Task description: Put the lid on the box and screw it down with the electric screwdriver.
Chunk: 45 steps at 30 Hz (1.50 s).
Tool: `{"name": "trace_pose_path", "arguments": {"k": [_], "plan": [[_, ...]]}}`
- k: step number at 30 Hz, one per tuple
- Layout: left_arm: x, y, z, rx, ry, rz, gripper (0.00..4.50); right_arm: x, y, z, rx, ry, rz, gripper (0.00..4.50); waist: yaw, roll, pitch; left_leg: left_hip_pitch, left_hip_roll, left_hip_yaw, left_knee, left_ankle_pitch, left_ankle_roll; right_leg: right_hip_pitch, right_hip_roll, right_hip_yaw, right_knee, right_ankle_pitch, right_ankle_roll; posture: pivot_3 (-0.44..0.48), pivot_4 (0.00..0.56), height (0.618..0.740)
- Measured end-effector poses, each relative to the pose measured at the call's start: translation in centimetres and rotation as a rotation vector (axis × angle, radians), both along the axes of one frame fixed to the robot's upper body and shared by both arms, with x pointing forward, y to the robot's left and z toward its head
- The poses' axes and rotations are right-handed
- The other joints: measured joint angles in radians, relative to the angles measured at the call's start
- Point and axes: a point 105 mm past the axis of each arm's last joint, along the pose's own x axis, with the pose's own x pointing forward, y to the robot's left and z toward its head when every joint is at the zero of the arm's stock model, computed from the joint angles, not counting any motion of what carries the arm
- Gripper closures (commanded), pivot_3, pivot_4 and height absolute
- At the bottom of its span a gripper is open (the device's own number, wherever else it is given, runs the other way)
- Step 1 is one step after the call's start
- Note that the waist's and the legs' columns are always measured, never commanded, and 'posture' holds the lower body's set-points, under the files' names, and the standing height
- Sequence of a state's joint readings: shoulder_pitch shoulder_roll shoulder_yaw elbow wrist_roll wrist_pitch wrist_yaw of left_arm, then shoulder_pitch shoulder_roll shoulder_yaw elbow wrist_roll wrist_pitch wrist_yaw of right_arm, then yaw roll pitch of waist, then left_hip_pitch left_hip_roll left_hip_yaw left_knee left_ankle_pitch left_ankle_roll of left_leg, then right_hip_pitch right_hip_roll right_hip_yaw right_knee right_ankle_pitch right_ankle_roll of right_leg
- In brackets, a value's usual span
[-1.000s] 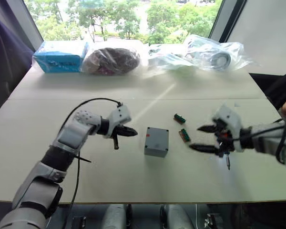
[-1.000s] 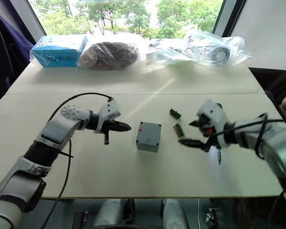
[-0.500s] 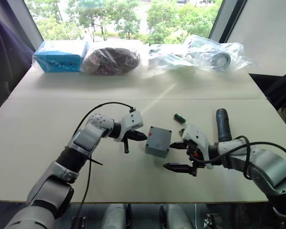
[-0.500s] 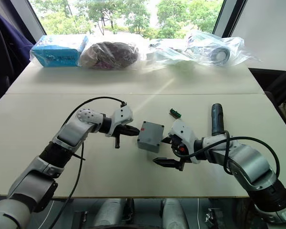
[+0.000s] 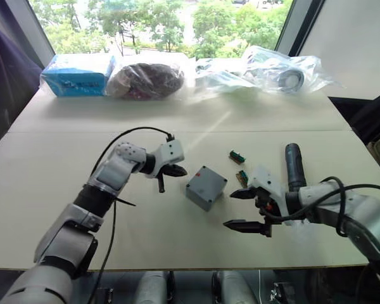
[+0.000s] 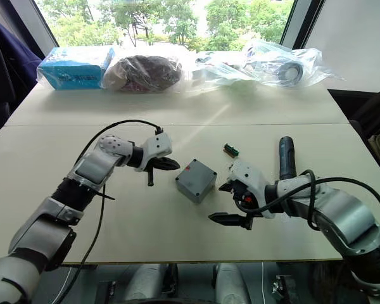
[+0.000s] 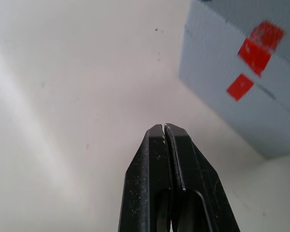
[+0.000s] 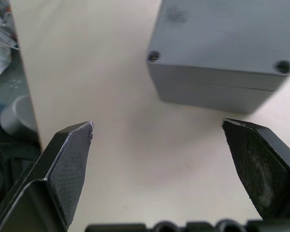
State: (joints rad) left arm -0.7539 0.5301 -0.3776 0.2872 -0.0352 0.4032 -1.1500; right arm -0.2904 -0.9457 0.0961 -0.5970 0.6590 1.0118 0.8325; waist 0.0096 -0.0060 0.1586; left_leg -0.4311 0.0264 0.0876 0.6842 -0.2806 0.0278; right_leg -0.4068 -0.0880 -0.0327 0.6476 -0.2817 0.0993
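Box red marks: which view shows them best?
Left wrist view: the red marks sit large on the box side, past the shut left gripper. Eye views show a small red dot; right wrist view shows the lid's screw holes.

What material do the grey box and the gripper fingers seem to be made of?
The box looks like moulded grey plastic with a matte finish: even colour, a lid seam, recessed corner screw holes. The right gripper has black fingers with finely textured pads, probably rubber-like. The left gripper has smoother, scuffed black fingers, plastic or coated metal.
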Motion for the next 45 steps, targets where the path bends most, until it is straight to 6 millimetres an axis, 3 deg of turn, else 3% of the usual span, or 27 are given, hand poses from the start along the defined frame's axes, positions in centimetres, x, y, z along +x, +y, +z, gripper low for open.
{"name": "trace_pose_path", "arguments": {"k": [2,4,9,12,17,23,35,45], "plan": [[-1.2,1.5,-0.8,0.015,0.068,-0.003,4.50,1.0,-0.6,0.3,-0.012,-0.041,-0.027,0.02,-0.001,0.000,0.000,0.000,0.000,0.000,0.000,0.000,0.000,0.000,0.000,0.000,0.000,0.000,0.000,0.000,0.150,0.740],[-3.0,1.7,-1.1,0.004,0.128,-0.052,4.50,2.2,-1.2,0.2,-0.034,-0.081,-0.049,0.02,-0.001,0.000,0.000,0.000,0.000,0.000,0.000,0.000,0.000,0.000,0.000,0.000,0.000,0.000,0.000,0.000,0.150,0.740],[-6.9,0.4,-1.8,-0.024,0.262,-0.171,4.50,3.6,-0.6,0.1,0.011,-0.114,-0.021,0.02,0.003,-0.001,0.000,0.000,-0.001,0.000,0.001,0.000,0.000,0.001,-0.001,0.000,0.000,0.000,0.000,0.000,0.150,0.740],[-7.9,-0.8,-1.6,-0.042,0.277,-0.209,4.50,4.2,-0.3,-0.3,-0.035,-0.161,0.045,0.02,0.004,-0.001,0.000,0.000,-0.001,0.000,0.001,0.000,0.000,0.001,0.000,0.000,0.000,0.000,0.000,0.000,0.150,0.740],[-7.2,-1.7,-1.8,-0.055,0.247,-0.172,4.50,4.6,-0.5,-2.0,-0.075,-0.145,0.097,0.02,0.003,-0.001,0.000,0.000,0.000,0.000,0.001,0.000,0.000,0.001,0.000,0.000,0.001,0.000,0.000,0.000,0.150,0.740],[-4.9,-2.3,-1.9,-0.053,0.163,-0.100,4.50,4.0,0.1,-2.3,-0.069,-0.103,0.148,0.02,0.003,-0.001,0.000,0.000,-0.001,0.000,0.001,0.000,-0.001,0.001,0.000,0.000,0.001,0.000,0.000,0.000,0.150,0.740],[-4.1,-2.6,-1.8,-0.075,0.149,-0.070,4.50,1.9,0.5,-2.7,-0.035,-0.022,0.106,0.02,0.003,-0.001,0.000,0.001,0.000,0.000,0.001,0.001,-0.001,0.001,0.000,0.000,0.001,0.000,0.000,0.000,0.150,0.740],[-3.7,-2.6,-1.7,-0.077,0.141,-0.063,4.50,1.7,0.8,-2.8,-0.034,-0.013,0.078,0.02,0.004,-0.001,0.000,0.001,0.000,0.000,0.001,0.001,-0.001,0.001,0.000,0.000,0.002,0.000,0.000,0.000,0.150,0.740]]}}
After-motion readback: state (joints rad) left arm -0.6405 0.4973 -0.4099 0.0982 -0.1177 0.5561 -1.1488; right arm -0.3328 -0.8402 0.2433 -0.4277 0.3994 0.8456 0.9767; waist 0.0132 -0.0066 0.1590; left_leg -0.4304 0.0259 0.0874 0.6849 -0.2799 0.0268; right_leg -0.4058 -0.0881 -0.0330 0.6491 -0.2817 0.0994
